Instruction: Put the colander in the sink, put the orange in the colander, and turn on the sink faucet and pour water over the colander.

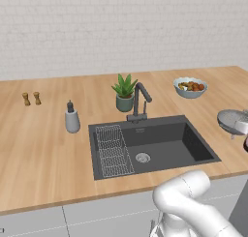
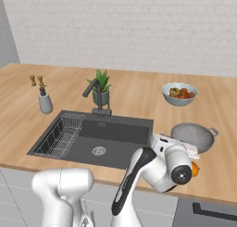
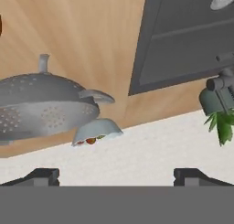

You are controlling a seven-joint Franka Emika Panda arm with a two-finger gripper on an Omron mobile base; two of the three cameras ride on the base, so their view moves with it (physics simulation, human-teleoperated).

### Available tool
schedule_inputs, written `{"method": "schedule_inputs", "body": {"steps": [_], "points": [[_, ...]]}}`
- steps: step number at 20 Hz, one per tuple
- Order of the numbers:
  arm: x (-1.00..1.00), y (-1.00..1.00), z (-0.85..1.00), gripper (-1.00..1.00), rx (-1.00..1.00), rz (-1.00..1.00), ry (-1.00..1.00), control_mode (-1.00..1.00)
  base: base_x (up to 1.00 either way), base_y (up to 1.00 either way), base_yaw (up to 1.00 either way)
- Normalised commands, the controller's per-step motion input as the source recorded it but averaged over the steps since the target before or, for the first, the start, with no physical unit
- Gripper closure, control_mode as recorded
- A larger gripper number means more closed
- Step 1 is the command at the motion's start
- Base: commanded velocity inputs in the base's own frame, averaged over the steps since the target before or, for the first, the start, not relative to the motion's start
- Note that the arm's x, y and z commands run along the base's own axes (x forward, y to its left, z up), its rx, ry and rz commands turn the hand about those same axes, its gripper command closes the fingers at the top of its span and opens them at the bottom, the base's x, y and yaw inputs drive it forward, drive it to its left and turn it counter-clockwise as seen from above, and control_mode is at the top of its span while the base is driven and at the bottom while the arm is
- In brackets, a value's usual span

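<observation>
Right base view: the colander (image 2: 193, 136) sits on the wooden counter (image 2: 134, 94) to the right of the sink (image 2: 115, 142), apart from the basin's rim, with a small loop handle pointing right. The robot's white wrist lies just in front of it, low over the counter between the sink's right edge and the colander. The orange (image 2: 195, 169) peeks out at the near right, partly hidden behind the dark round joint of the arm, near the counter's front edge.

The sink faucet (image 2: 95, 95) stands at the far rim of the sink, its spout bent toward the left. Behind it is a potted plant (image 2: 102, 87). A wire rack (image 2: 61, 135) lies in the left part of the basin, and the round drain (image 2: 98, 150) is in the middle of the floor. A fruit bowl (image 2: 179, 93) rests farther back on the right, beyond the colander. A soap bottle (image 2: 45, 101) stands left of the sink, with two small shakers (image 2: 36, 80) farther back.

In the hand view the gripper (image 3: 116, 175) shows its two dark fingertips (image 3: 43, 176) far apart at the bottom, wide open with nothing between them. The colander fills the left of that view, seen upside down, with the fruit bowl just past it and the sink's dark corner on the right.

In the left base view the colander sits at the right edge of the picture, on the counter beside the sink.
</observation>
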Motion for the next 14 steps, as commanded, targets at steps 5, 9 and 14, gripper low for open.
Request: {"method": "schedule_inputs", "body": {"steps": [5, 9, 14], "points": [[0.35, -0.33, 0.00, -1.00, -0.06, -0.17, 0.41, -1.00, 0.00, 0.00, 0.00], [0.49, -0.29, 0.00, -1.00, 0.00, -0.22, 0.45, -1.00, 0.00, 0.00, 0.00], [0.37, -0.30, -0.06, -1.00, 0.00, -0.21, 0.22, -1.00, 0.00, 0.00, 0.00]]}}
